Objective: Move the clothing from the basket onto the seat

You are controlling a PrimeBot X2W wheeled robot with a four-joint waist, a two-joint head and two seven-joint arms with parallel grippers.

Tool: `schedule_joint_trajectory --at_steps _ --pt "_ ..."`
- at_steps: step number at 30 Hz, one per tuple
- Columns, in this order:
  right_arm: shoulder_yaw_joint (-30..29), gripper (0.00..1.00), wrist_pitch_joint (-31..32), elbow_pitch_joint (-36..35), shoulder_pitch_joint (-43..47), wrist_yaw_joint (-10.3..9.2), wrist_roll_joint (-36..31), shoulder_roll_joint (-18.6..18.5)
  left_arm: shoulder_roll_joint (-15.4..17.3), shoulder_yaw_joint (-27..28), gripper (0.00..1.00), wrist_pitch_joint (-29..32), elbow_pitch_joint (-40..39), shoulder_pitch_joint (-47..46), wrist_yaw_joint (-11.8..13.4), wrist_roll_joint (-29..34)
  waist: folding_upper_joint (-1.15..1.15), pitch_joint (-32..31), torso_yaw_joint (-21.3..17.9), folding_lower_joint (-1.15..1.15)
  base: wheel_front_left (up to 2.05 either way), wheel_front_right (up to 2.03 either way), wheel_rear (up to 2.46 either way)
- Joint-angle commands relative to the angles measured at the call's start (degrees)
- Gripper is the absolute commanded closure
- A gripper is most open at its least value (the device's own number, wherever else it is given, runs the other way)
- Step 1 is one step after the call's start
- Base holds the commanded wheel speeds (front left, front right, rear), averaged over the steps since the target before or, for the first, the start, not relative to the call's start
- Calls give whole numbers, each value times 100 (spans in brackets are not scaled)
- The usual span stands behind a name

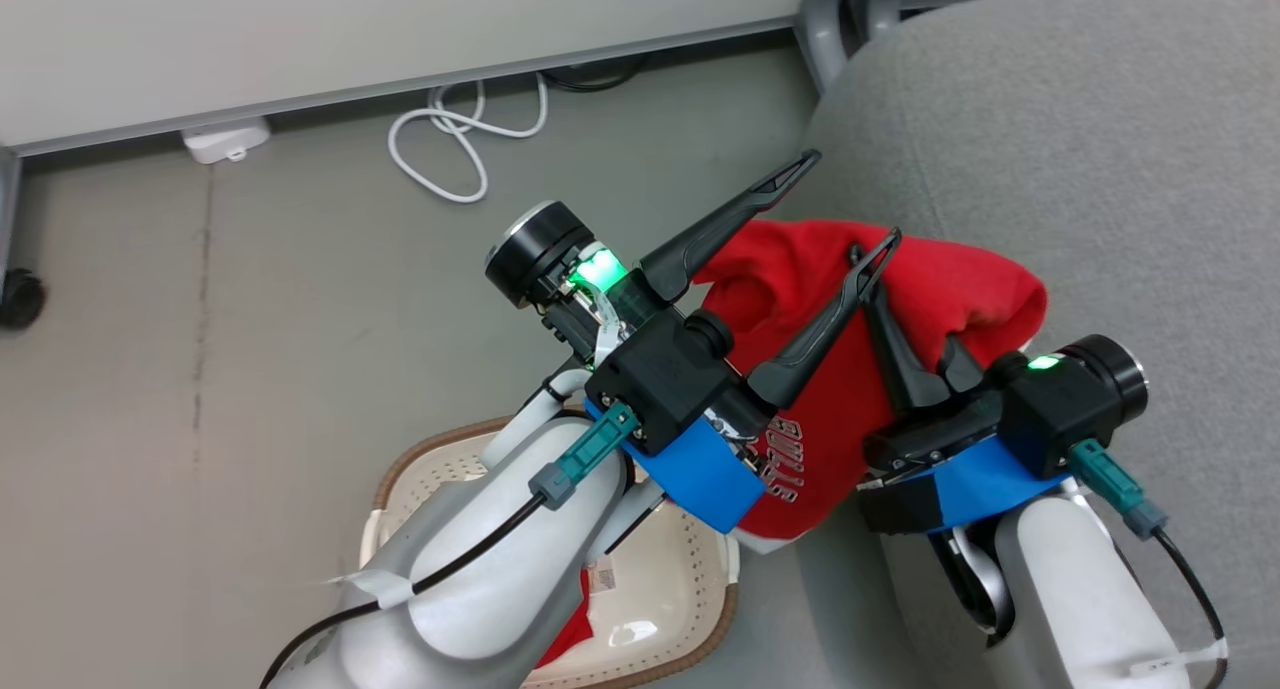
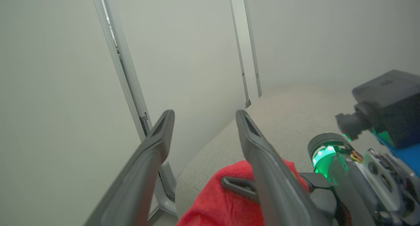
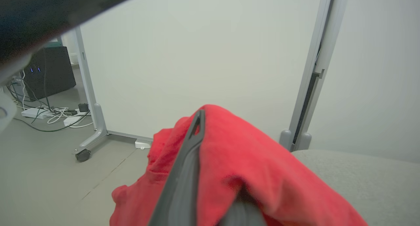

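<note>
The red clothing (image 1: 960, 289) is draped over my right gripper (image 1: 900, 299), part held up over the light-grey seat (image 1: 1050, 119) and part hanging past its edge with grey-white lettering showing. That gripper is shut on the cloth, and one finger is buried under it; in the right wrist view the other shows on top of the clothing (image 3: 262, 160). My left gripper (image 1: 850, 199) stands open and empty just above and left of the garment, shown in its own view too (image 2: 204, 116). The cream basket (image 1: 400, 489) sits on the floor below my left arm, with a bit of red cloth (image 1: 570, 639) inside.
A white cable coil (image 1: 450, 139) and a white adapter (image 1: 225, 139) lie on the grey floor by the pale partition wall. A caster wheel (image 1: 20, 299) is at the far left. A black box and cables (image 3: 49, 75) stand behind the partition leg.
</note>
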Motion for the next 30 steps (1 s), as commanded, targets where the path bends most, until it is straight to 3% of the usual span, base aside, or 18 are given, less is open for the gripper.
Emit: schedule_joint_trajectory --at_steps 1,18,30 --pt "-80 100 -4 -43 78 1 12 -15 37 -17 0 -14 14 -1 -1 34 0 20 -104 0 0 0 0" --pt "-899 100 -3 -432 418 1 -57 -13 186 -220 0 -15 158 -29 0 34 0 262 -1003 0 0 0 0" --pt "-1477 100 -3 -631 605 1 -114 -11 241 -310 0 -15 208 -11 0 47 0 367 -1270 0 0 0 0"
